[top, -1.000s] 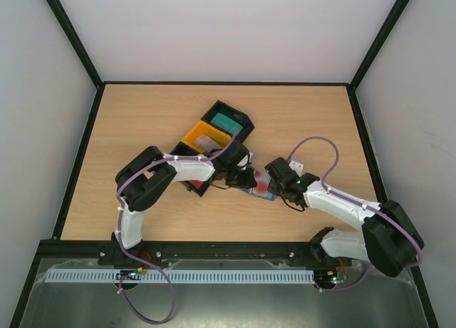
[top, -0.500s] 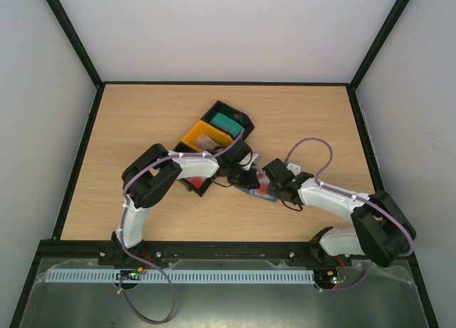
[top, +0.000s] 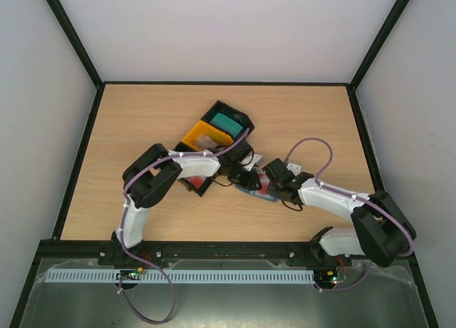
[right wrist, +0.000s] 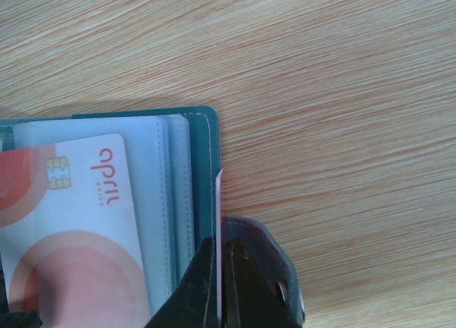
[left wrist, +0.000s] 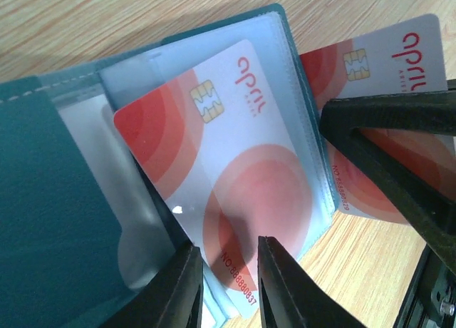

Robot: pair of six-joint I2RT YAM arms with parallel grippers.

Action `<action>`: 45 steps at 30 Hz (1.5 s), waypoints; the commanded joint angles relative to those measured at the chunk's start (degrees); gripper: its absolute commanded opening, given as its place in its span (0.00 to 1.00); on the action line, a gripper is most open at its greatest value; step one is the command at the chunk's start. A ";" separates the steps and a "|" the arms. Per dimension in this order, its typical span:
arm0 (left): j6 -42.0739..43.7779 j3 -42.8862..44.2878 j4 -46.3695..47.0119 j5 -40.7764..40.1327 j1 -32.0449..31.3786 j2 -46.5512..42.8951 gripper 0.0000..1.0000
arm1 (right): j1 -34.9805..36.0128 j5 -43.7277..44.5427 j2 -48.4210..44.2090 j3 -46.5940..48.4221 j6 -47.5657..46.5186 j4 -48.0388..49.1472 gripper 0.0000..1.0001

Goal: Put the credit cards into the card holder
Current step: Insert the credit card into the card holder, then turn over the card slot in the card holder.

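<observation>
The card holder (left wrist: 43, 200) lies open on the table, teal with clear sleeves (right wrist: 203, 150). One credit card (left wrist: 235, 164), white with red circles, sits partly in a clear sleeve. My left gripper (left wrist: 229, 271) hovers over that card's lower edge, jaws slightly apart and holding nothing. A second credit card (left wrist: 385, 64) lies just right of the holder, seen edge-on (right wrist: 219, 200) in the right wrist view. My right gripper (right wrist: 221, 271) is shut on it, beside the holder's snap tab (right wrist: 274, 264). From above, both grippers meet over the holder (top: 251, 185).
A yellow tray (top: 199, 137) and a black tray (top: 241, 118) with a teal card stack (top: 226, 120) stand just behind the left gripper. Black frame rails border the wooden table (top: 142, 121), with white walls around.
My left gripper's jaws have parted a little, letting go of the card in the sleeve. The right gripper stayed beside the holder, still shut on its card.
</observation>
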 commanded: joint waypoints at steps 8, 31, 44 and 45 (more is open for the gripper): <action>3.64 5.03 -2.65 0.95 -2.06 2.77 0.25 | -0.21 -1.36 -0.53 -1.68 0.31 3.01 0.02; -1.13 3.38 -8.89 -7.88 -1.71 -6.54 0.42 | -0.29 2.06 -8.60 1.48 1.47 -3.25 0.02; -2.81 5.19 -9.23 -8.82 -1.19 1.29 0.11 | -0.29 -0.69 -10.88 0.41 0.29 0.19 0.02; -2.91 5.31 -9.23 -8.81 -1.10 1.68 0.10 | -0.30 -1.10 -11.07 0.20 0.17 0.56 0.02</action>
